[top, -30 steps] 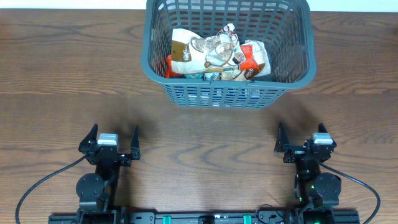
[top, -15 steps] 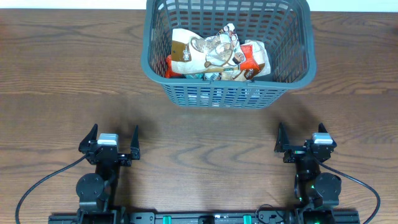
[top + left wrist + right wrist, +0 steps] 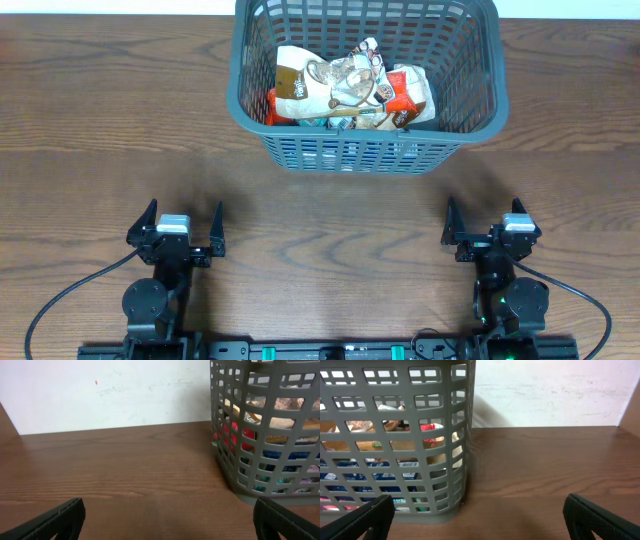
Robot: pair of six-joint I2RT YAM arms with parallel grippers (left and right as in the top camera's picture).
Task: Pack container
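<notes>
While looking down from overhead, finding the large dark grey rectangular plastic container (image 3: 366, 152) with lattice-slotted sides and thick rim standing upright at the far middle of the dark brown wooden table (image 3: 100, 120), floor flat on the wood. Seeing a loose heap of snack packets lying inside it: a white-and-brown packet (image 3: 300, 85) towards the left, a crinkled clear packet (image 3: 352, 72) on top near the middle, a red-and-white packet (image 3: 408, 92) towards the right, with blue and red wrappers showing through the slots in both wrist views. Finding a plain white wall (image 3: 100, 390) behind the far table edge. Moving outward to the near edge, well apart from the container: seeing the left gripper (image 3: 185, 210) parked low on the left, black fingers spread wide and grasping nothing, only bare wood lying between them. Seeing the right gripper (image 3: 483, 208) parked likewise on the right, fingers released and wide apart, clasping nothing. Noting both grippers pointing towards the container, one to each side of it. Seeing thin black cables (image 3: 60, 295) curving away from both grippers towards the near edge.
</notes>
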